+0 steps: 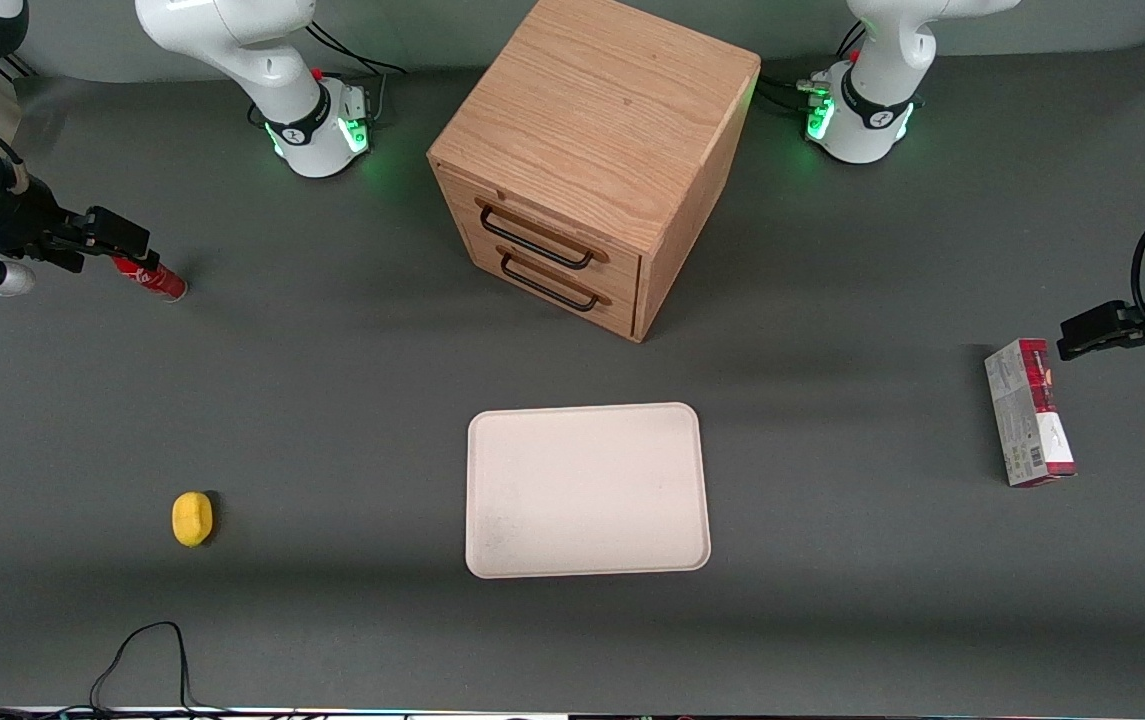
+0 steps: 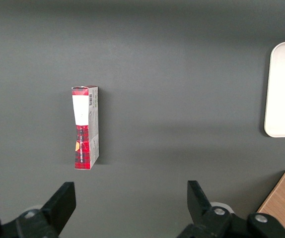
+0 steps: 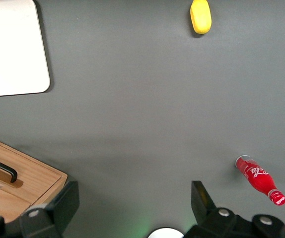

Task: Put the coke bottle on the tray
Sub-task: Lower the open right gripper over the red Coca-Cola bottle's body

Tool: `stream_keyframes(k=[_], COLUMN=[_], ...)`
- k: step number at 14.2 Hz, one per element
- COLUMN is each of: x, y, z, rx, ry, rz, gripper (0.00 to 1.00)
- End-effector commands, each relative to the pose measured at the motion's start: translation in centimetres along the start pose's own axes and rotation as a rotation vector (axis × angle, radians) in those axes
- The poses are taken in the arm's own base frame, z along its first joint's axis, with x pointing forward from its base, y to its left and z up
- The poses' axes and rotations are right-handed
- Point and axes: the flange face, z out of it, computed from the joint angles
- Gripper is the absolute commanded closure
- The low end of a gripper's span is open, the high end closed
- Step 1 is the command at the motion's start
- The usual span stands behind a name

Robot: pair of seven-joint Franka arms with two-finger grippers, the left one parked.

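Note:
The coke bottle (image 1: 152, 280) is small, slim and red with white script. It lies on its side on the grey table toward the working arm's end, and it also shows in the right wrist view (image 3: 257, 177). My right gripper (image 1: 118, 234) hangs above the table beside the bottle and partly overlaps it in the front view. In the right wrist view the gripper (image 3: 132, 204) is open and empty, and the bottle lies off to one side of the fingers (image 3: 65, 202). The cream-white tray (image 1: 492, 560) lies empty mid-table, nearer the front camera than the cabinet, and it also shows in the right wrist view (image 3: 13, 49).
A wooden drawer cabinet (image 1: 592, 150) with two black handles stands farther from the front camera than the tray. A yellow lemon-like object (image 1: 192, 519) lies nearer the camera than the bottle. A red-and-grey carton (image 1: 1029, 412) lies toward the parked arm's end.

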Motion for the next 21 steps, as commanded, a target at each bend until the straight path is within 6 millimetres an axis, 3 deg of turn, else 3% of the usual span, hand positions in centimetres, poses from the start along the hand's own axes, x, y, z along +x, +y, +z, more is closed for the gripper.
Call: stream_keyframes(k=[1,3,5,7,11,14,16,18,21], x=[-0.5,-0.1,-0.1,-1.7,-8.0,-10.7,-12.9,-14.8,-15.8], y=[-0.1,0.9,4.2,8.9,17.3,24.4,28.1,29.5,29.8], z=[0.0,0.5,1.9,4.1,10.3,16.0,20.5,24.3,26.1], rx=[0.018,0.017,0.026,-0.015,-0.039,-0.005,-0.012,-0.008,0.008], ry=[0.011,0.001,-0.023,-0.007,0.039,0.036,0.063,0.08,0.06], rz=[0.024,0.026,0.007,0.019,-0.032,-0.079,-0.095,-0.087,-0.073], gripper=[0.0,0.0,0.0,0.0,0.0,0.0,0.0,0.0,0.0])
